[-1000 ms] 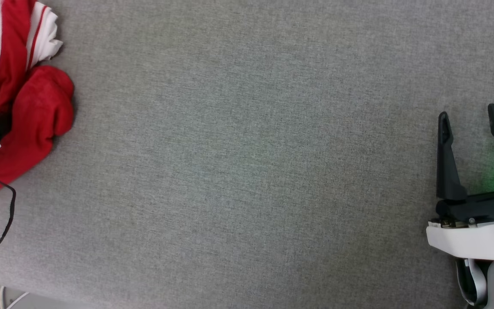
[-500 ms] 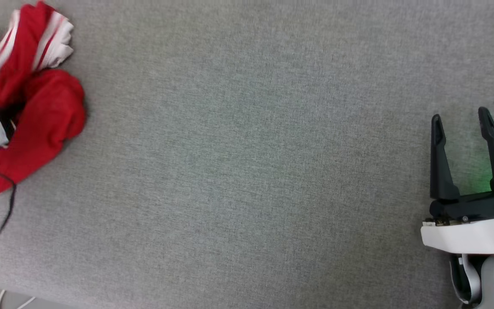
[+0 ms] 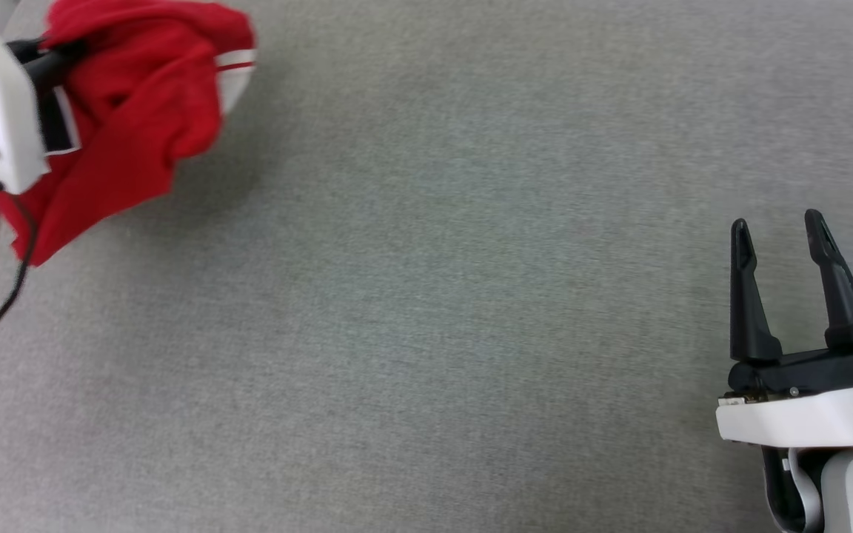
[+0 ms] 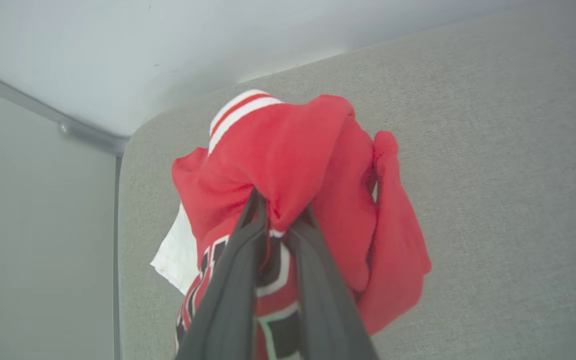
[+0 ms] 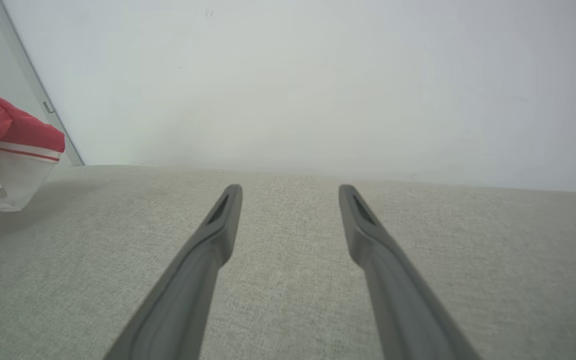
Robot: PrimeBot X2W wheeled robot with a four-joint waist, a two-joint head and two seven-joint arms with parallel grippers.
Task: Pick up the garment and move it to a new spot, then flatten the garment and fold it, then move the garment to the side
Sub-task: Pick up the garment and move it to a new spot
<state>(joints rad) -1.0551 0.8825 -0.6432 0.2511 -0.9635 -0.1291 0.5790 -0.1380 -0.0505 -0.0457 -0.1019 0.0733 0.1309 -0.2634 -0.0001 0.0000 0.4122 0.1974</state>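
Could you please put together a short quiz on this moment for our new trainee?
1. True or false: the right gripper is shut on the garment.
2. The left gripper is: A) open and empty; B) shut on the garment; C) shut on nothing.
3. In one word, is the garment flattened or bunched?

Key: 1 false, the right gripper is open and empty over the grey surface; 2 B; 3 bunched.

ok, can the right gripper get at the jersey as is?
Likely yes, path-wise: only bare grey surface lies between the open right gripper and the red jersey, held bunched by the left gripper.
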